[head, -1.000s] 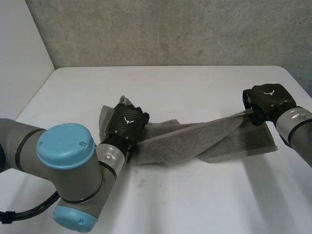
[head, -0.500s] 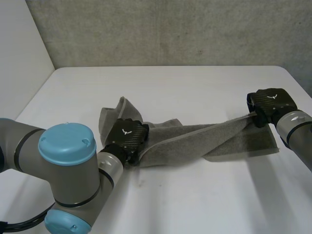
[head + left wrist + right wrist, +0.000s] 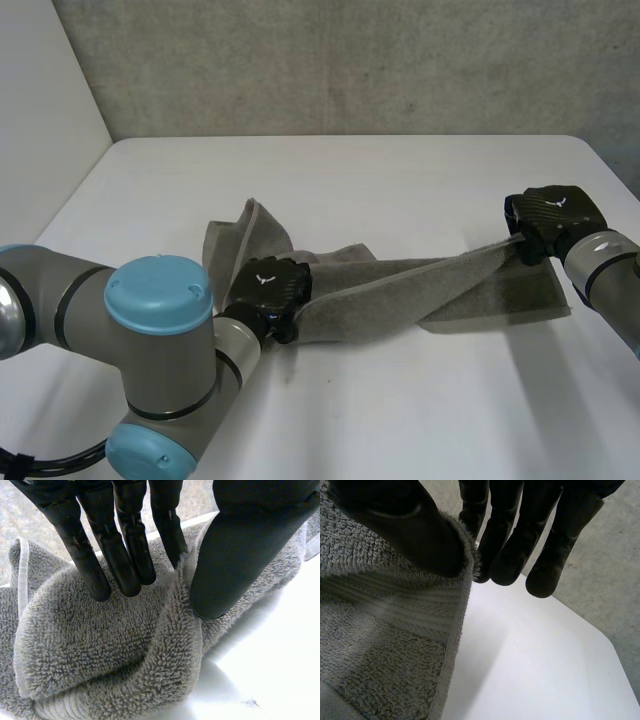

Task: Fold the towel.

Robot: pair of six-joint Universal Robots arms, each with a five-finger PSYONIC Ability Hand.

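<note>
A grey towel (image 3: 400, 290) is seen stretched across the white table (image 3: 400, 420) between 2 black hands, the fold only begun. The left hand (image 3: 268, 290) is clamped on a bunched ridge of cloth near the towel's left end, with the fingers (image 3: 125, 550) pressed on one side of the ridge and the thumb (image 3: 240, 555) on the other. The right hand (image 3: 548, 215) is held above the table at the towel's right end, where a hemmed edge is pinched between thumb and nearest finger while the remaining fingers are left almost straight.

A twisted band is raised off the table between the 2 grips, a flat layer is left lying beneath it at the right, and a loose flap is heaped beyond the left hand. No tidy fold can be made out – by the look of it, the lifted layer has yet to be laid down, squared and released.

Against the view of 1 second ago, the left hand has been drawn nearer the robot, so that more of the flap is uncovered – and the right hand has been shifted slightly outward and lower, with the band slightly slacker
</note>
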